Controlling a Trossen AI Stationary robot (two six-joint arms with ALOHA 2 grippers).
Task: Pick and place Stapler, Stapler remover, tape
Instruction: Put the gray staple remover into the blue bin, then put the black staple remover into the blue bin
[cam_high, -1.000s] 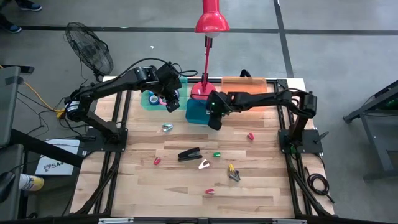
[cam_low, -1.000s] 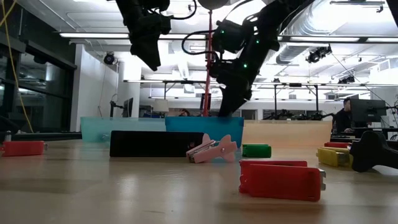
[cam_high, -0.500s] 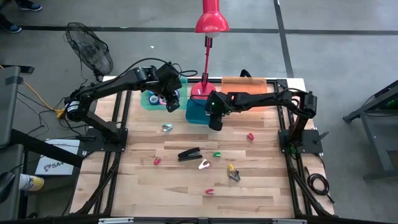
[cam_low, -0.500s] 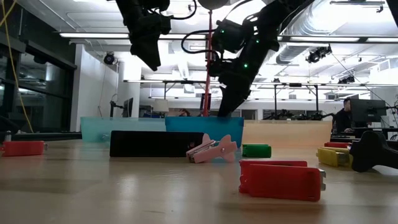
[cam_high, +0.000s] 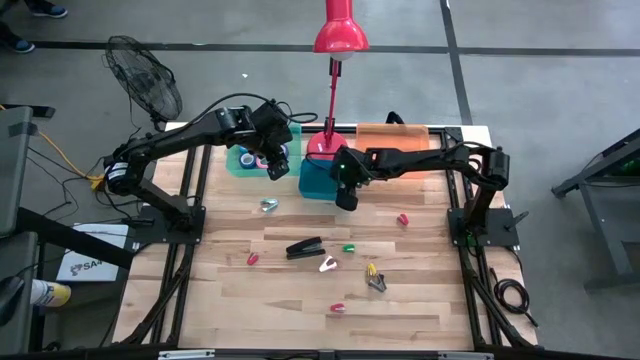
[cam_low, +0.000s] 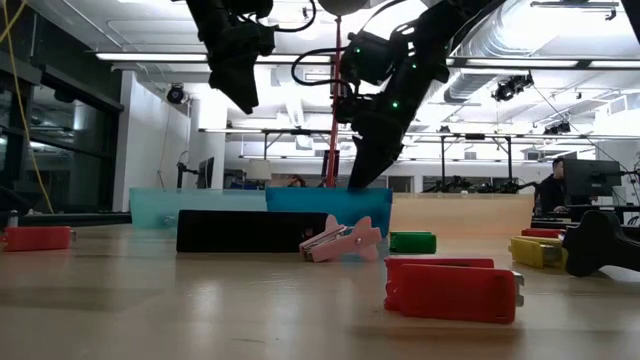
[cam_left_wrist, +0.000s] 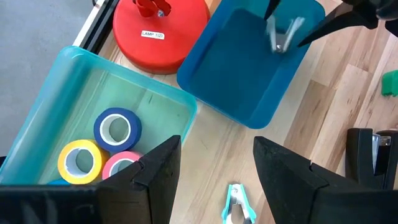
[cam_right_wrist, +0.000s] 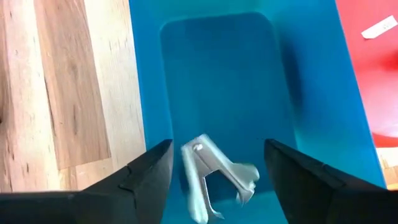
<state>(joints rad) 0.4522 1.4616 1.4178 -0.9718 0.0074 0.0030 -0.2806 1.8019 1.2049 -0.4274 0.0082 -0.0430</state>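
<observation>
Right tool (cam_right_wrist: 214, 180) spread over metal staple remover (cam_right_wrist: 214, 174), blue bin (cam_right_wrist: 311, 93).

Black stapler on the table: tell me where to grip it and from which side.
Grip the black stapler across its narrow width near the middle of its long body, coming straight down from above. It lies flat on the wooden table, slightly angled, with bare wood along both long sides; the pink remover sits near one end, so stay clear of that end.

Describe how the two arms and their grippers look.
Both arms are dark, slim and jointed, with black cables looping along them. The left gripper has two broad, flat black fingers; the right gripper has the same. Small green lights glow on the right arm in the low view.
</observation>
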